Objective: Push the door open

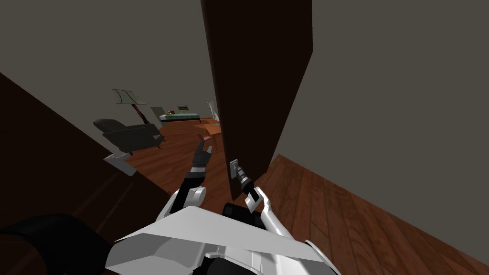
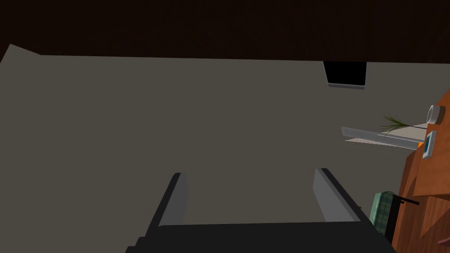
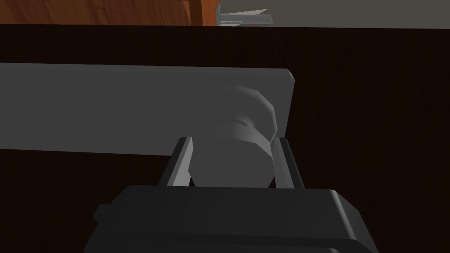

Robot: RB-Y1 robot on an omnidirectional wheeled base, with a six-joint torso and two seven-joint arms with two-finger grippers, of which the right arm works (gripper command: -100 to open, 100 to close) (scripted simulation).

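A dark brown door (image 1: 260,90) stands ajar ahead of me, its edge turned toward me. A grey plate (image 3: 132,107) on its face carries a round grey knob (image 3: 233,151). My right gripper (image 3: 232,163) is shut on that knob, one finger pressing each side. In the head view the same right gripper (image 1: 237,170) sits at the door's lower edge against the plate (image 1: 233,168). My left gripper (image 1: 204,142) is raised to the left of the door, open, with nothing between its fingers (image 2: 176,200).
Through the gap lies a room with a wooden floor (image 1: 176,153), a dark armchair (image 1: 129,134), a floor lamp (image 1: 128,97), a low bed (image 1: 179,116) and a wooden table (image 1: 211,128). A grey wall (image 1: 396,95) rises to the right, a second dark wooden door (image 1: 47,157) to the left.
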